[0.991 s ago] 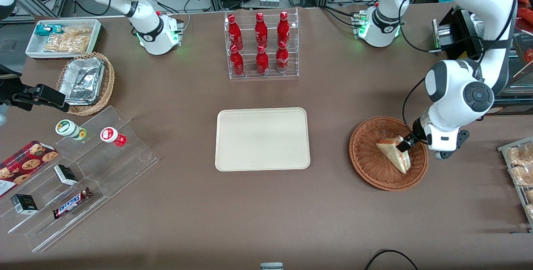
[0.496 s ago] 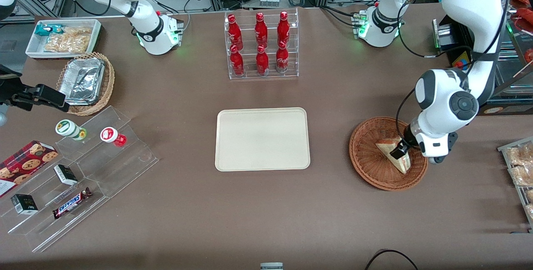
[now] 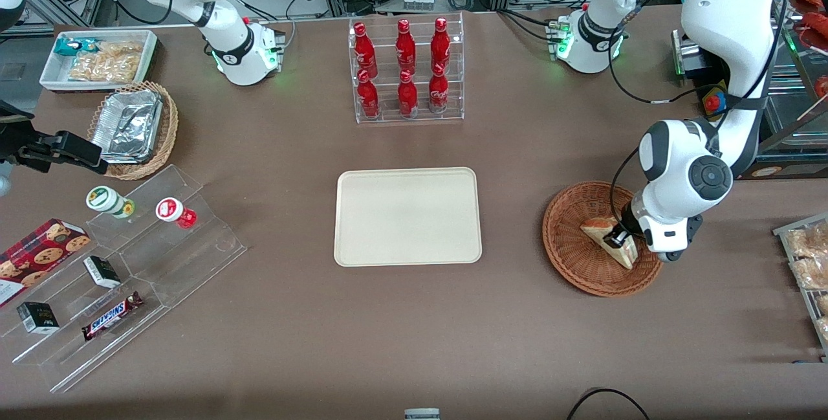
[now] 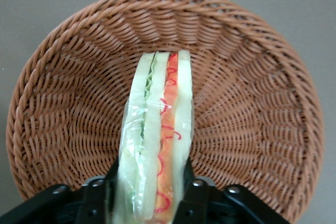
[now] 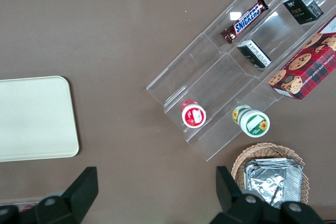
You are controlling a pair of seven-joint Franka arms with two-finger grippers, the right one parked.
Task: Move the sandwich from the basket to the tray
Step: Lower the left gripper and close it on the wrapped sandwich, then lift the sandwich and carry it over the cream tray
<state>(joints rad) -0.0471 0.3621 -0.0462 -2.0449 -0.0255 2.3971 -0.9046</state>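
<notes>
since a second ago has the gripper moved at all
Yes. The gripper slid toward the tray, deeper over the basket, and is shut on the sandwich.

Brown table (image 3: 291, 342): tray (image 3: 407, 216), basket (image 3: 572, 252), bottle rack (image 3: 407, 70), clear shelf (image 3: 129, 277); pincer (image 3: 616, 237) over basket.

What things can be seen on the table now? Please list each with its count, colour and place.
sandwich: one, white bread with red and green filling, in the basket.
basket: one, reddish-brown wicker, toward the working arm's end.
tray: one, cream, mid-table.
bottles: six, red, in a clear rack, farther from the front camera than the tray.
foil trays: silver, in a tan wicker basket, toward the parked arm's end.
white bin: one, holding snacks, farther from the camera than the foil trays.
clear stepped stand: one, holding two cups, two small dark boxes and a Snickers bar.
cookie box: one, red, on the stand.
gripper: jaws shut on the sandwich, in the basket.
</notes>
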